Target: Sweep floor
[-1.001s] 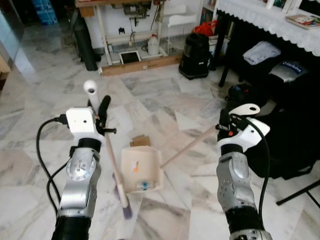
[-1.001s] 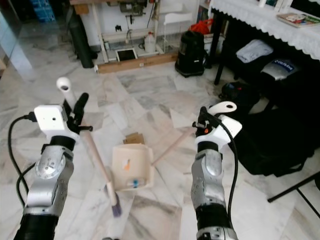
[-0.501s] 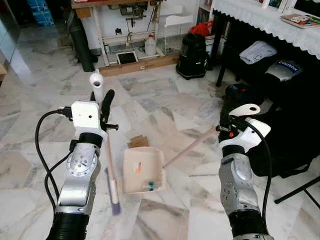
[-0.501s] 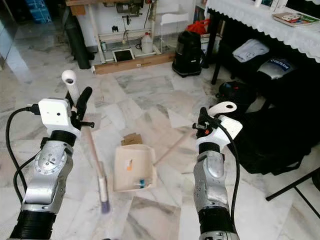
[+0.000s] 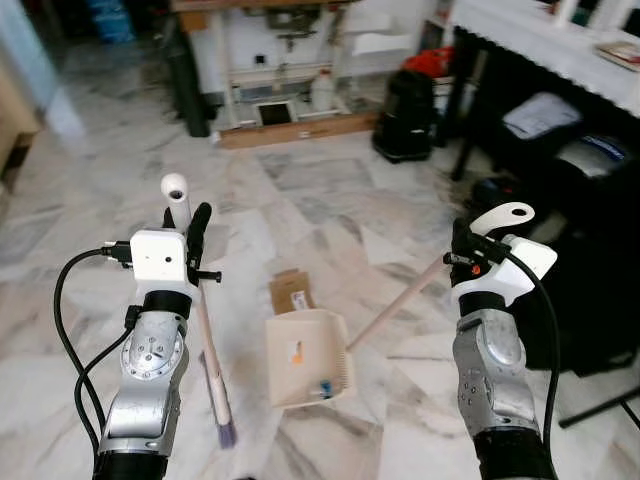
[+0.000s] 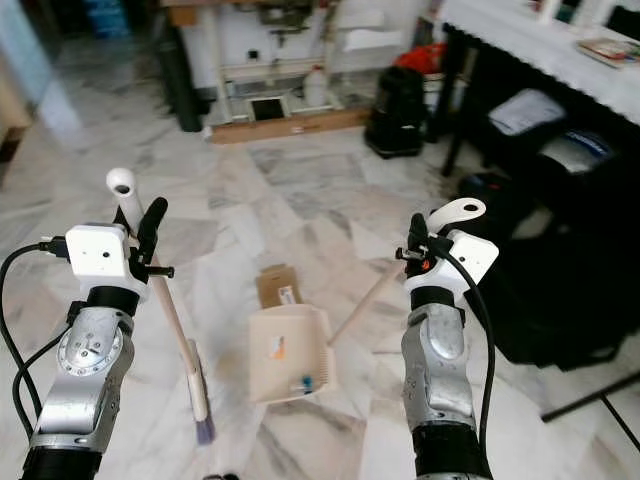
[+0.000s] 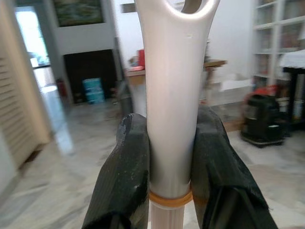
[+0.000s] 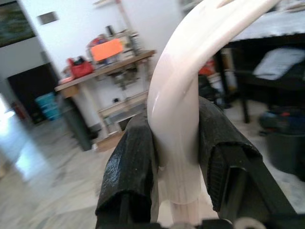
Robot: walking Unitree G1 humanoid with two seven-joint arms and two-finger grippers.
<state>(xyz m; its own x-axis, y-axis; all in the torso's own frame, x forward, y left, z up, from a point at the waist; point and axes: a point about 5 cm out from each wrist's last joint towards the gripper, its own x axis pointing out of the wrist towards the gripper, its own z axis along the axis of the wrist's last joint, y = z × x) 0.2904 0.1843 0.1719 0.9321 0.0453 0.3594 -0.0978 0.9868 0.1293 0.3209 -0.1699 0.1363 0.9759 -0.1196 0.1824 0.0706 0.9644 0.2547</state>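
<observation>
arms: silver segmented metal, round joint disc on left forearm (image 5: 152, 352) | wrists: white boxy camera housings | fingers: two long matte-black pads per gripper (image 7: 127, 176) | cables: black, looping off left wrist, one along right forearm (image 5: 487, 350) | red dot on right wrist

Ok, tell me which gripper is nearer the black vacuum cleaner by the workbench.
Right. The right gripper, clamped on the dustpan handle, sits below and slightly right of the vacuum cleaner. The left gripper, holding the broom, is far off to its left.
</observation>
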